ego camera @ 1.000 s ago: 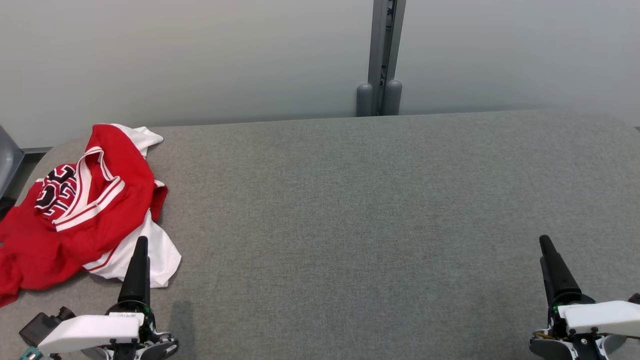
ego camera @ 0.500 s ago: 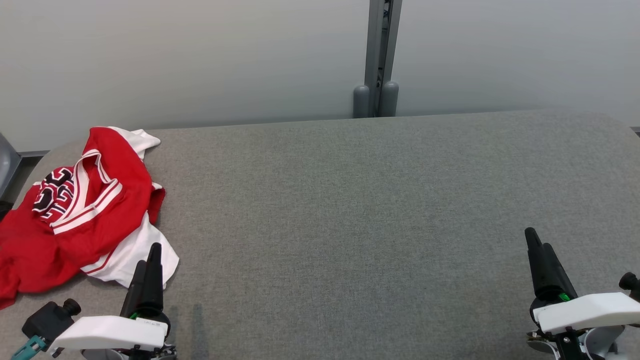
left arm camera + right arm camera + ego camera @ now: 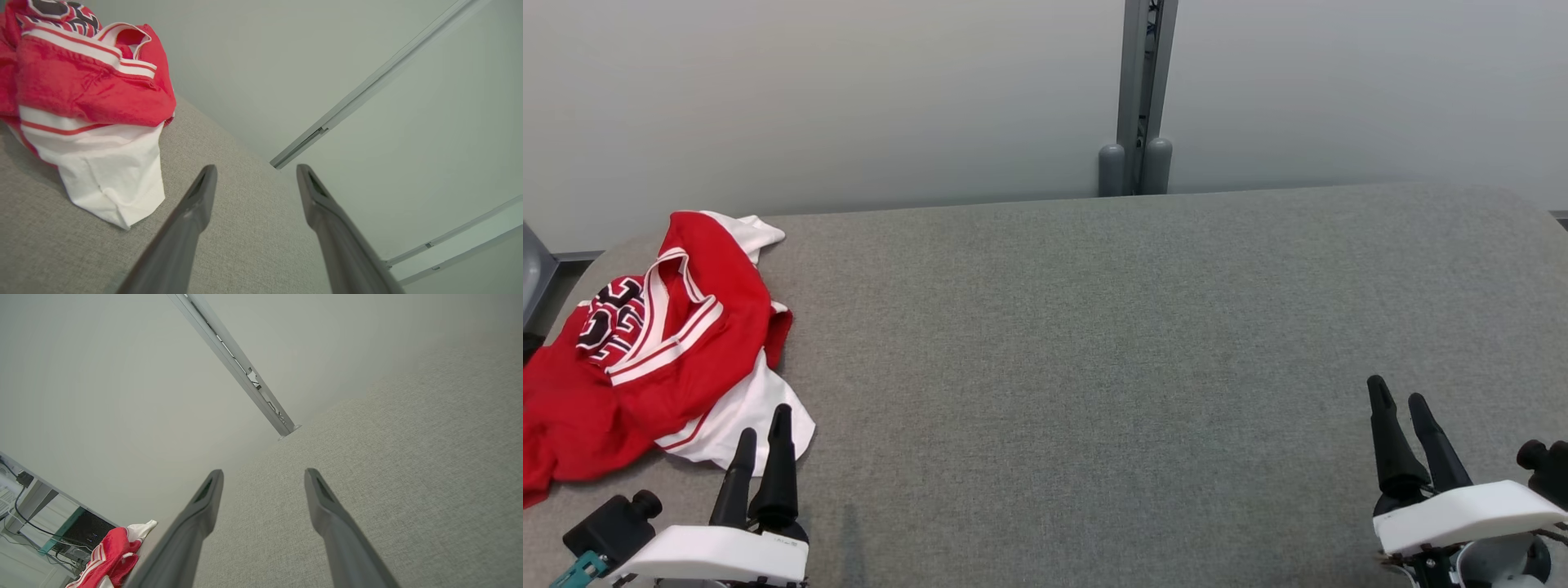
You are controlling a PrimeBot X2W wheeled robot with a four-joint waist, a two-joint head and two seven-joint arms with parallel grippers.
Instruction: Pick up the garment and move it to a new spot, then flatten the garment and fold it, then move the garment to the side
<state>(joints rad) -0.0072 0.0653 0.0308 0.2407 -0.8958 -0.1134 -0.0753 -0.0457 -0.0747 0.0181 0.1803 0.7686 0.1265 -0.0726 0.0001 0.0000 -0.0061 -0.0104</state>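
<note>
Both wrists have rolled: your left gripper (image 3: 764, 420) and right gripper (image 3: 1396, 389) now show fingers spread, empty. Crumpled red-and-white cloth garment (image 3: 678, 351) sits at the left of the grey fabric-covered table (image 3: 1094, 343), just beyond your left gripper. Soft, light, floppy, I'd say; pinch the near white hem (image 3: 118, 183).

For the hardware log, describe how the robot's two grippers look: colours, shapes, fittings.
The left gripper and right gripper look alike: two long, tapering black fingers rising from a white, wedge-shaped shell. Beside the left shell sits a black knobbed block with a teal plug; a black knob shows beside the right shell.
</note>
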